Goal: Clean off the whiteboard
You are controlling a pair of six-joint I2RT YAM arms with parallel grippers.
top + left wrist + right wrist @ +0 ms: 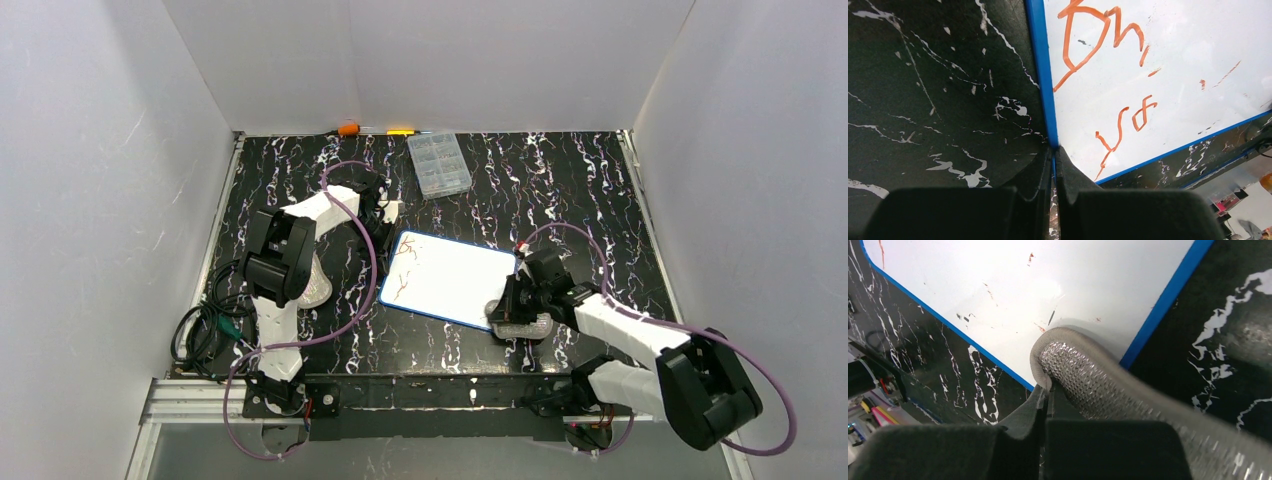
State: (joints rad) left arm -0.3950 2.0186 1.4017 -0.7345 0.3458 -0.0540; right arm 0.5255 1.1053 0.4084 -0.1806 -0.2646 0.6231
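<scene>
The whiteboard (455, 282) lies flat mid-table, white with a blue rim. Reddish-orange scribbles (404, 272) mark its left part; the right part has only faint smears. My left gripper (392, 224) is shut on the board's blue rim at its far left edge, seen close in the left wrist view (1054, 150) beside the board (1173, 75) and its scribbles (1087, 40). My right gripper (510, 306) is shut on a grey cloth pad with silver mesh (522, 324), which rests on the board's near right corner. The right wrist view shows that gripper (1048, 392), the pad (1083, 370) and the board (1048, 280).
A clear plastic compartment box (440, 163) sits at the back centre. An orange object (348, 129) and a yellow pen (402, 131) lie along the back wall. A second mesh pad (316, 284) lies under the left arm. Cables (200, 332) coil at the near left. White walls enclose the table.
</scene>
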